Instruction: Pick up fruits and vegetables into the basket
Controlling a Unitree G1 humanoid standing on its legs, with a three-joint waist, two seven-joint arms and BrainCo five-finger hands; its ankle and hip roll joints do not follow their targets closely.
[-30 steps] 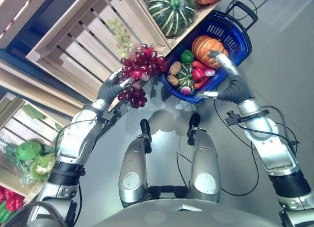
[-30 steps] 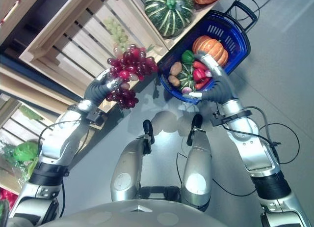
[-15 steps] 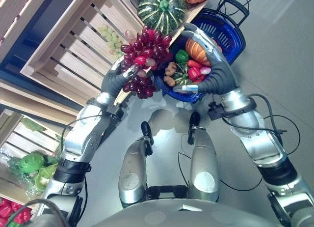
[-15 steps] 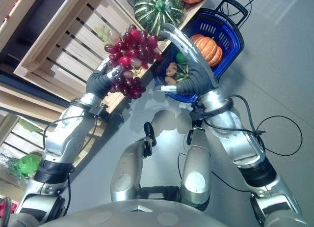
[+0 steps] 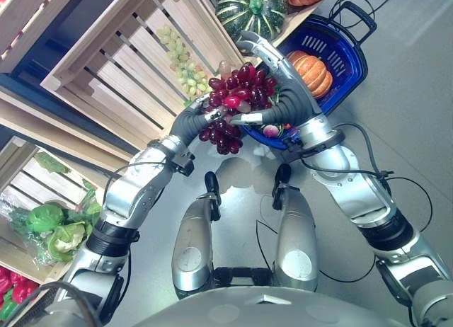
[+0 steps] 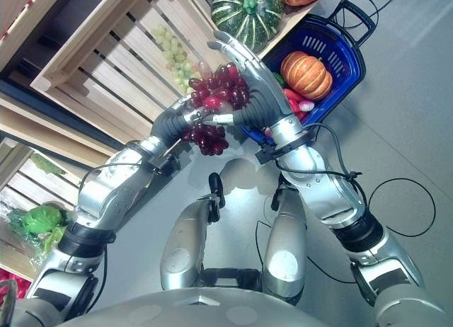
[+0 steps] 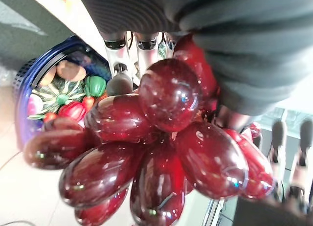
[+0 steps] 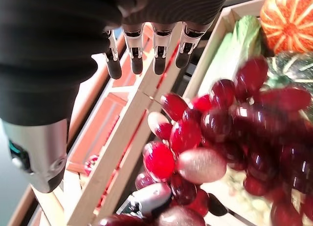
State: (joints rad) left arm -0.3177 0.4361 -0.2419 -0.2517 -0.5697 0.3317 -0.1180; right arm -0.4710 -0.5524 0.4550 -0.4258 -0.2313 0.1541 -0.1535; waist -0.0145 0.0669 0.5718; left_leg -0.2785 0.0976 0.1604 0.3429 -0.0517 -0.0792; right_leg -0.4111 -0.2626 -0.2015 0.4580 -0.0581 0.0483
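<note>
Here the left hand has its fingers curled round a bunch of red grapes, held up in the air just beside the near rim of the blue basket. The right hand, fingers straight and spread, is just beside the far side of the bunch. The basket sits on the grey floor holding a pumpkin, peppers and potatoes; behind it a wooden crate carries green grapes and a striped squash.

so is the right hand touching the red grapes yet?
Cannot tell. In the left eye view the right hand overlaps the red grapes held by the left hand; the right wrist view shows straight fingers apparently clear.
</note>
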